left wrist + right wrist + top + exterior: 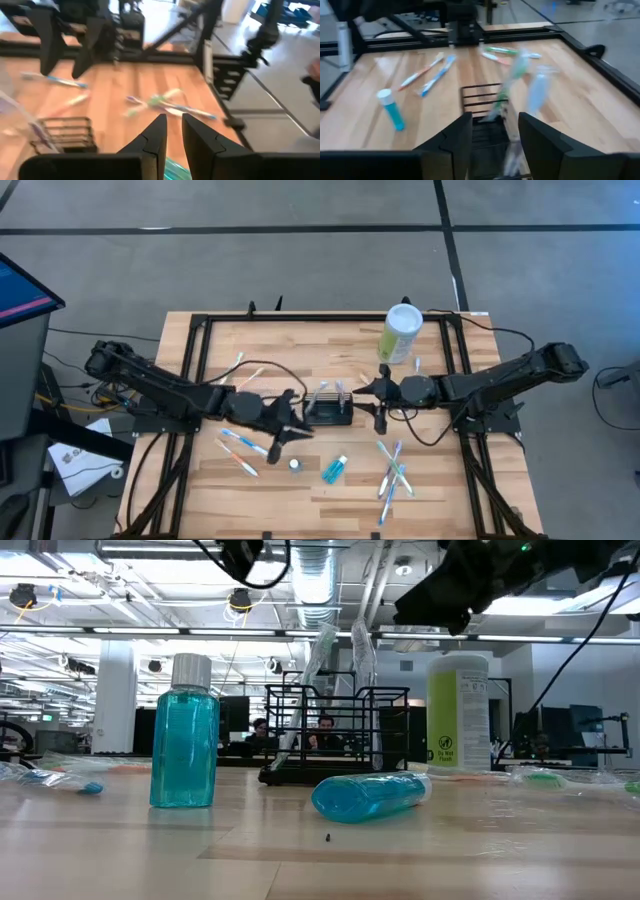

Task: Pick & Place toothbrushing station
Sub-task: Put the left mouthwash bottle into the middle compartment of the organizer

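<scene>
Toothbrushes (512, 95) stand in the wire-mesh caddy (328, 411) between the right claw (492, 145)'s parted, empty fingers; the left claw (170, 140), narrowly open and empty, moves nearby; withdrawing seems next.

The toothbrushes (520, 75) in the caddy (485, 107) are blurred, possibly still wrapped; lower caddy hidden behind right fingers (540, 140)

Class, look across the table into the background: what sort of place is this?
Probably an open-plan lab or workshop: exposed ceiling ducts and strip lights overhead, people seated at desks behind the black wire-mesh caddy, and a black-framed wooden workbench.
</scene>
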Available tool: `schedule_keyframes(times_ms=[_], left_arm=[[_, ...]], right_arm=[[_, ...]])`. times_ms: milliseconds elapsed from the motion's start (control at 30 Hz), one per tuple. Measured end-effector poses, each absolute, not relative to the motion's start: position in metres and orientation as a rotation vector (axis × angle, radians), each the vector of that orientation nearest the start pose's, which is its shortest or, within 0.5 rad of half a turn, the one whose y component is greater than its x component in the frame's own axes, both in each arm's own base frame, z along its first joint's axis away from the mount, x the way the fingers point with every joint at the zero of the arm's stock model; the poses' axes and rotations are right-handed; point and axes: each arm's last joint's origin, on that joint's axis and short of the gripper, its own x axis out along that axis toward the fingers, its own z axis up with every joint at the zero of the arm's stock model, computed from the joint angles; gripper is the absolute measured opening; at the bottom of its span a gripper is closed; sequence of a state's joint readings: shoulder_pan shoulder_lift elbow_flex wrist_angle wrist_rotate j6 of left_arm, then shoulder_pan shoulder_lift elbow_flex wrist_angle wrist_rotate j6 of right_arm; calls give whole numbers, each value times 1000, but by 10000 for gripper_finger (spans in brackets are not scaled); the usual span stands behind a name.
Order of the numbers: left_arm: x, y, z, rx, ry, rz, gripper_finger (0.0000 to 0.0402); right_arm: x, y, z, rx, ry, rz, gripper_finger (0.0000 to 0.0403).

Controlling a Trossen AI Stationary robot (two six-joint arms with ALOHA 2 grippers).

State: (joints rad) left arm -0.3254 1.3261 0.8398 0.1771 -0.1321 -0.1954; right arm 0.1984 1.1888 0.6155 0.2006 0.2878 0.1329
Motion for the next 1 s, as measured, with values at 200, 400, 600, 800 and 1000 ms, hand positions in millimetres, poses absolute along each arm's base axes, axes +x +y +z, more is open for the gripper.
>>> schedule_keyframes(times_ms=[200, 400, 600, 800, 1000], left_arm=[[270, -115, 255, -128, 431, -229, 54], [265, -137, 242, -114, 490, -235, 74], [265, -152, 223, -109, 538, -167, 106], [270, -158, 202, -73, 595, -131, 136], [271, -157, 201, -53, 582, -82, 164]], right_arm=[[243, 57, 231, 57, 357, -52, 150], [239, 75, 232, 73, 342, 18, 150], [234, 89, 234, 69, 327, 70, 150], [232, 96, 235, 63, 313, 78, 150], [231, 97, 235, 62, 313, 80, 150]])
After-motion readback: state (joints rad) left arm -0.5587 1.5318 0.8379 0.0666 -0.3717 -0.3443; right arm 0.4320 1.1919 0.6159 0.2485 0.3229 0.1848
